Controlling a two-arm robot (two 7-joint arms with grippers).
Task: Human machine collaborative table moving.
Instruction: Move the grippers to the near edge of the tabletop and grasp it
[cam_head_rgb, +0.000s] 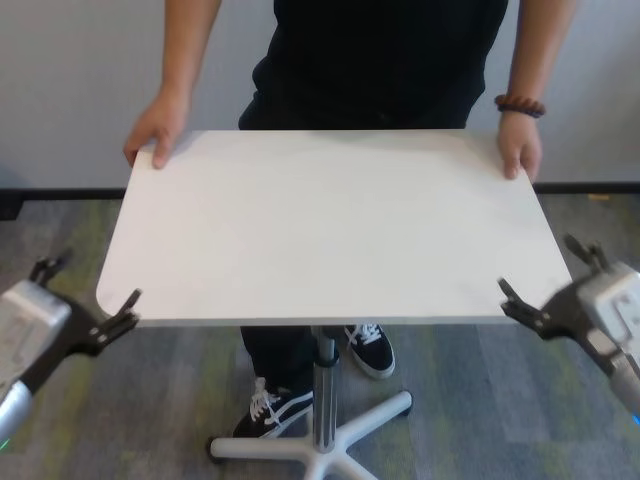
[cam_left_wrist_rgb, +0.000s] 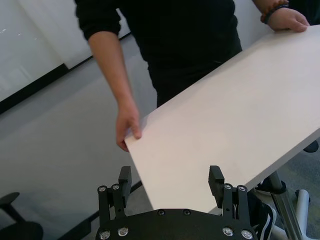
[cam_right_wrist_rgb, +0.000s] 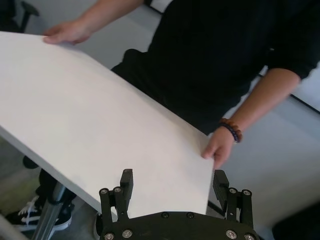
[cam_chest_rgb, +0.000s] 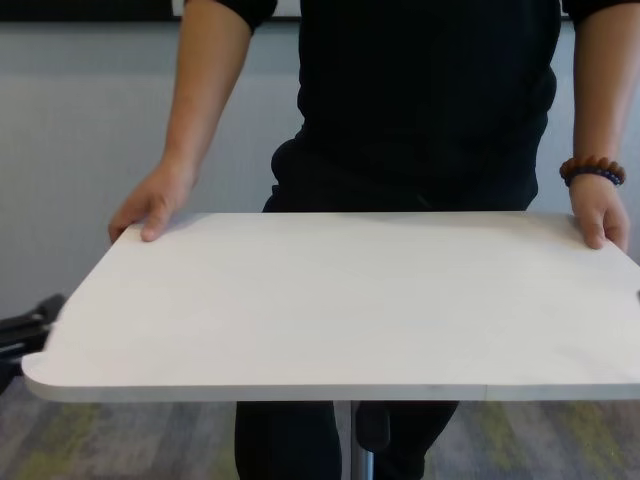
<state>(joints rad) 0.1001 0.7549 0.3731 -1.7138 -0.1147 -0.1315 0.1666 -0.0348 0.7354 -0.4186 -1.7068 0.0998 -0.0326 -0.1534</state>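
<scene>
Worktop (cam_head_rgb: 330, 225): you see the large white top stand level on its thin silver pole (cam_head_rgb: 324, 400), between the robot and the person, with nothing on it. It is the thing to be moved, and neither gripper has it yet.

Person (cam_head_rgb: 385, 50): the person stands at the far edge, one hand (cam_head_rgb: 155, 128) on each far corner, the other hand (cam_head_rgb: 520, 145) with a brown bracelet (cam_head_rgb: 520, 104). I think the main risk is here: if the person lifts or pushes before you close, the near edge dips or slides away from the fingers.

Base (cam_head_rgb: 315, 440): the white star base is on the carpet, and the person's shoes (cam_head_rgb: 370, 348) are close to its legs. A sudden pull toward the person may run a leg against a foot.

Left gripper (cam_head_rgb: 88, 300): it is just beside the near left corner, fingers spread wide, holding nothing. In the left wrist view the edge lies between the two fingers (cam_left_wrist_rgb: 216, 180), so the line seems good; closing too early may pinch only the rounded corner and slip.

Right gripper (cam_head_rgb: 553, 280): it is just beside the near right corner, fingers spread too, and empty. If you close one side before the other, the top may twist on its single pole.
</scene>
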